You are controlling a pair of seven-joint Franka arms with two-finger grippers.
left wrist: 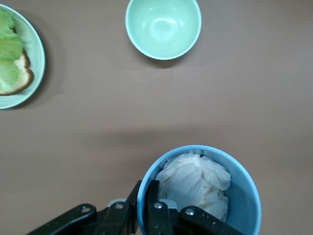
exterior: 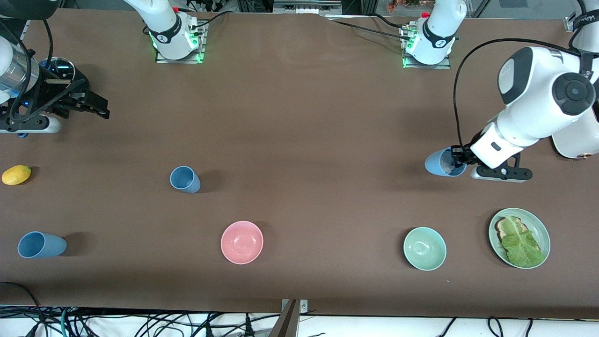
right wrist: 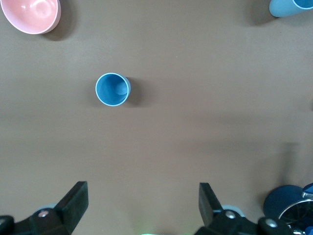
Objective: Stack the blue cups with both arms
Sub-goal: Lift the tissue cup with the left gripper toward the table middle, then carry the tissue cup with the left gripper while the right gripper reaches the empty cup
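My left gripper (exterior: 455, 161) is shut on the rim of a light-blue cup (exterior: 440, 164), one finger inside and one outside. It holds the cup over the table at the left arm's end; crumpled white paper (left wrist: 195, 181) fills the cup (left wrist: 244, 196). A second blue cup (exterior: 185, 179) stands upright mid-table toward the right arm's end, seen too in the right wrist view (right wrist: 112, 89). A third blue cup (exterior: 41, 245) stands nearer the front camera at that end. My right gripper (exterior: 96, 104) hangs open and holds nothing (right wrist: 142, 205).
A pink bowl (exterior: 242, 242), a mint-green bowl (exterior: 424, 248) and a green plate (exterior: 543, 229) with toast and lettuce line the near side. A lemon (exterior: 16, 174) lies at the right arm's end. A dark-blue pan with a glass lid (exterior: 60, 69) sits under the right arm.
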